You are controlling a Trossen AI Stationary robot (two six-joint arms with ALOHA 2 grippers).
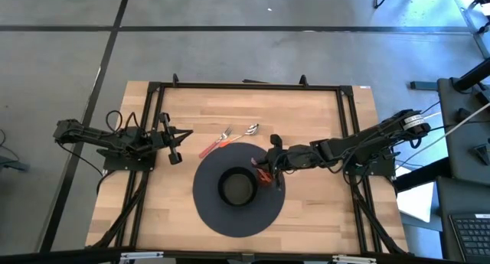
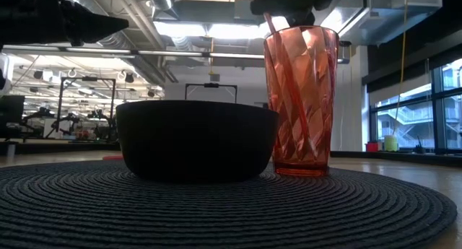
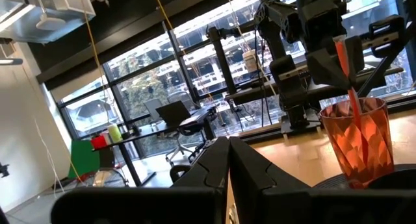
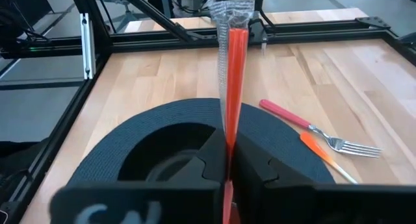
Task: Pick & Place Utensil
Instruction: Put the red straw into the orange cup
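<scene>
A red see-through tumbler (image 1: 264,176) (image 2: 302,97) (image 3: 357,139) stands on a round black woven mat (image 1: 207,210), right beside a black bowl (image 1: 236,187) (image 2: 195,137). My right gripper (image 1: 272,171) (image 4: 227,165) hovers over the tumbler, shut on an orange straw (image 4: 233,74) whose clear wrapper end (image 4: 231,10) sticks out past the fingers. My left gripper (image 1: 174,145) (image 3: 229,160) waits shut near the table's left side, touching nothing. My right gripper pinches the orange straw (image 4: 229,136) between its two fingers, which reach in from the table's right side, above the tumbler. The straw stands steeply, slightly tilted, and its lower part (image 3: 355,110) runs down inside the tumbler. Whether it touches the tumbler's bottom cannot be told.
A red-handled fork (image 1: 214,141) (image 4: 305,123) and an orange-handled spoon (image 1: 243,132) (image 4: 325,159) lie on the bare wood just beyond the mat's far edge. A black metal frame (image 1: 245,86) borders the table.
</scene>
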